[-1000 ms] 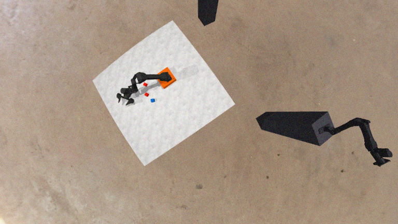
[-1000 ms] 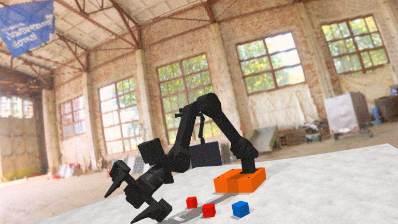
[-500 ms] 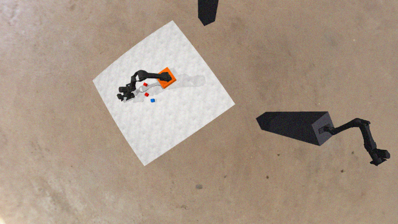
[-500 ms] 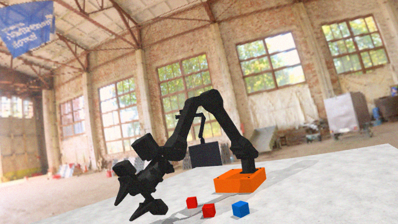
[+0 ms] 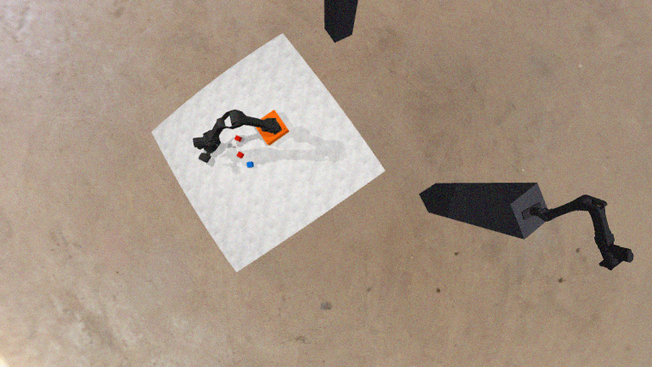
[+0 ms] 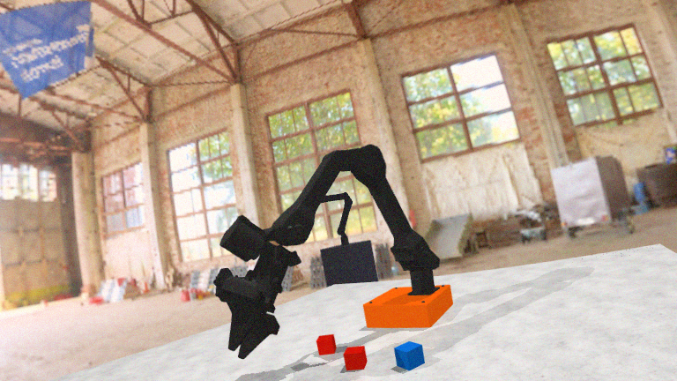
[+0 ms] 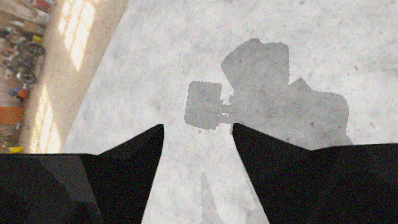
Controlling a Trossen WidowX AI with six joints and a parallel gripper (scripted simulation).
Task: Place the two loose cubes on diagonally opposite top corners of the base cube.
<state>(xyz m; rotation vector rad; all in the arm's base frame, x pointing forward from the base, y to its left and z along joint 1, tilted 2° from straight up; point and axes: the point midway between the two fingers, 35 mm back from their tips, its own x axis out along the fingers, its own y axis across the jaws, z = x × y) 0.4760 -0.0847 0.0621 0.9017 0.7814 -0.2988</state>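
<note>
Two red cubes stand apart on the white surface. One red cube [image 5: 238,138] [image 6: 326,344] is nearer the arm's orange base; the other red cube [image 5: 240,155] [image 6: 354,358] lies between it and the blue cube [image 5: 250,164] [image 6: 409,355]. No cube is stacked on another. My gripper [image 6: 237,351] [image 7: 198,129] is partly open and empty, pointing down above the surface, left of the cubes in the exterior view. The wrist view shows no cube, only white surface and the arm's shadow beyond the fingertips. In the top view the arm hides the fingertips.
The arm's orange base [image 5: 278,134] [image 6: 397,315] stands behind the cubes in the exterior view. The white surface [image 5: 273,214] [image 6: 544,326] has an edge at the upper left of the wrist view. Another dark arm [image 5: 601,223] on a dark pedestal [image 5: 478,205] stands well off it.
</note>
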